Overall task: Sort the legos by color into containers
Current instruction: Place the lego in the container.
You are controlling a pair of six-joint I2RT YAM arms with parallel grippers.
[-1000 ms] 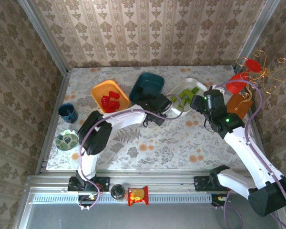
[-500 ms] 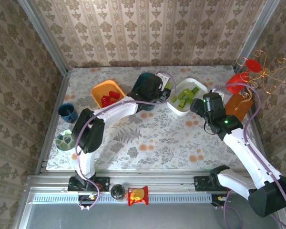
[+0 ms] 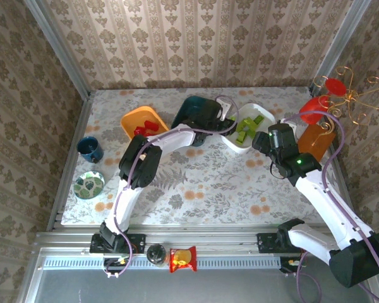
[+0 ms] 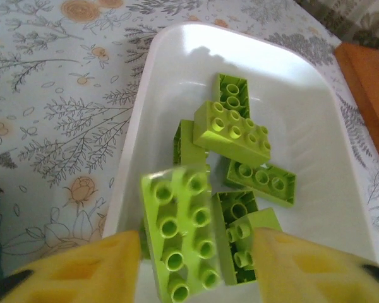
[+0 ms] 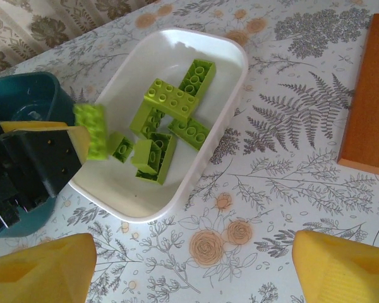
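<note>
My left gripper [image 3: 231,124] hangs over the near left end of the white bin [image 3: 269,116], open. A lime green brick [image 4: 180,233] lies blurred between its yellow fingers [image 4: 82,265], with a gap to the right one. From the right wrist that same brick [image 5: 91,129] shows just off the left gripper's fingertip, above the white bin [image 5: 242,63]. Several more lime green bricks [image 4: 234,132] lie in the white bin [image 4: 145,95]. Red bricks [image 3: 145,130] sit in the orange bin [image 3: 134,118]. The teal bin [image 3: 188,107] stands between them. My right gripper [image 5: 192,252] is open over bare table.
An orange block [image 3: 314,140] and a wire stand with red dishes [image 3: 331,95] stand at the right edge. A dark blue cup [image 3: 89,148] and a patterned bowl [image 3: 89,184] sit at the left. A snack packet [image 3: 182,259] lies on the front rail.
The left arm swung from the table in front of the teal bin to above the white bin. Its jaws parted and the lime green brick has come loose. The right arm stayed put.
</note>
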